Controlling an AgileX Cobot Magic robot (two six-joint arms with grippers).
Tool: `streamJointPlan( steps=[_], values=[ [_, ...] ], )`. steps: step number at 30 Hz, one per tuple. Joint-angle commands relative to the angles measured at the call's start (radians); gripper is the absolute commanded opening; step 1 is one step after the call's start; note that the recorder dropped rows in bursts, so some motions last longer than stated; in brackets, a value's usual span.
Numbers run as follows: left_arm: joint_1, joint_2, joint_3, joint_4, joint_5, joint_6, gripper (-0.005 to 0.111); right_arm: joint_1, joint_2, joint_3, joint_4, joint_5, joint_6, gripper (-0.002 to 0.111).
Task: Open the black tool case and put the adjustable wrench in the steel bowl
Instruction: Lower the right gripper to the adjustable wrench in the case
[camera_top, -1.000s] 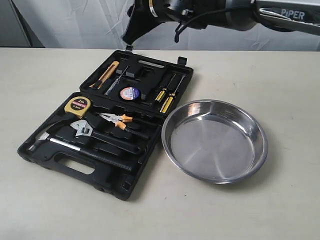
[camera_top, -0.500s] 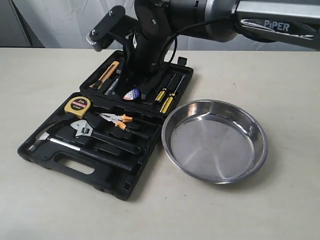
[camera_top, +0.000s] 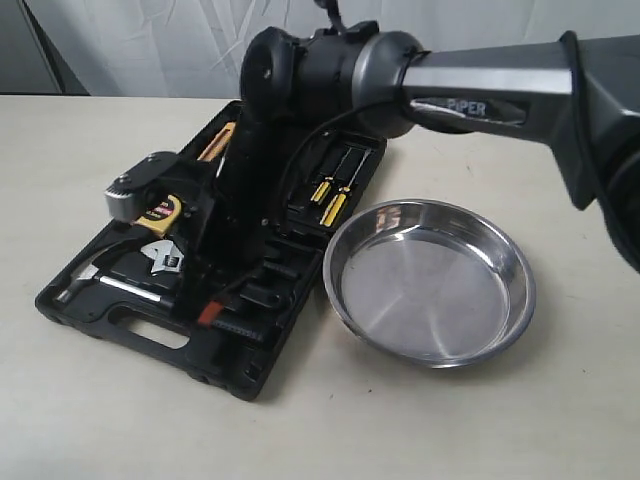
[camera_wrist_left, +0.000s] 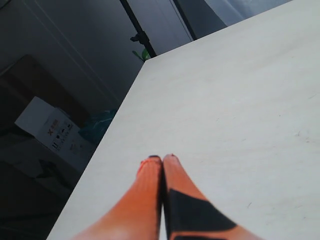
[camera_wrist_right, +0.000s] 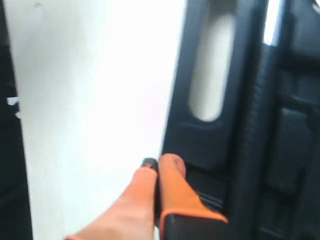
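Note:
The black tool case (camera_top: 120, 322) lies open on the table, lid flat at the back. The adjustable wrench (camera_top: 161, 262) rests in the tray, its silver head showing and its black handle hidden behind my right arm. To the right of the case stands the steel bowl (camera_top: 430, 290), which is empty. My right gripper (camera_top: 207, 312) reaches across into the case and hovers low by the front edge, near the carry-handle slot (camera_wrist_right: 207, 75). It is shut (camera_wrist_right: 159, 167) with nothing visible between the fingers. My left gripper (camera_wrist_left: 162, 160) is shut over bare table.
A yellow tape measure (camera_top: 158, 210) and a hammer (camera_top: 108, 286) lie in the tray left of the arm. Yellow-handled screwdrivers (camera_top: 330, 200) sit in the lid. The right arm's black body (camera_top: 300, 90) covers the case's middle. The table edge (camera_wrist_left: 115, 130) runs beside my left gripper.
The right arm has swung down from behind the case to low over the tray's front, now covering the pliers and the wrench handle. Its gripper has gone from open to shut.

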Motion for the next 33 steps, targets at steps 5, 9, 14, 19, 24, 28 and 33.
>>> streamJointPlan(
  steps=[5,9,14,19,24,28,33],
  values=[
    [-0.006,0.005,-0.002,-0.003,-0.005,-0.004,0.0,0.088,0.032,-0.004,0.157,-0.43,-0.213,-0.001],
    [-0.006,0.005,-0.002,-0.003,-0.005,-0.004,0.0,0.1,0.032,-0.004,0.155,-0.849,-0.213,-0.001],
    [-0.006,0.005,-0.002,-0.003,-0.005,-0.004,0.0,0.077,0.033,-0.004,0.142,-1.203,-0.213,-0.001],
    [-0.006,0.005,-0.002,-0.003,-0.005,-0.004,0.0,-0.003,0.033,-0.004,0.139,-1.187,-0.22,-0.001],
    [-0.006,0.005,-0.002,-0.003,-0.005,-0.004,0.0,-0.115,0.033,-0.004,0.194,-0.97,-0.174,-0.001],
    [-0.006,0.005,-0.002,-0.003,-0.005,-0.004,0.0,-0.206,0.033,-0.004,0.153,-0.768,-0.041,-0.001],
    [-0.006,0.005,-0.002,-0.003,-0.005,-0.004,0.0,-0.267,0.033,-0.004,-0.022,-0.551,0.151,-0.001]
  ],
)
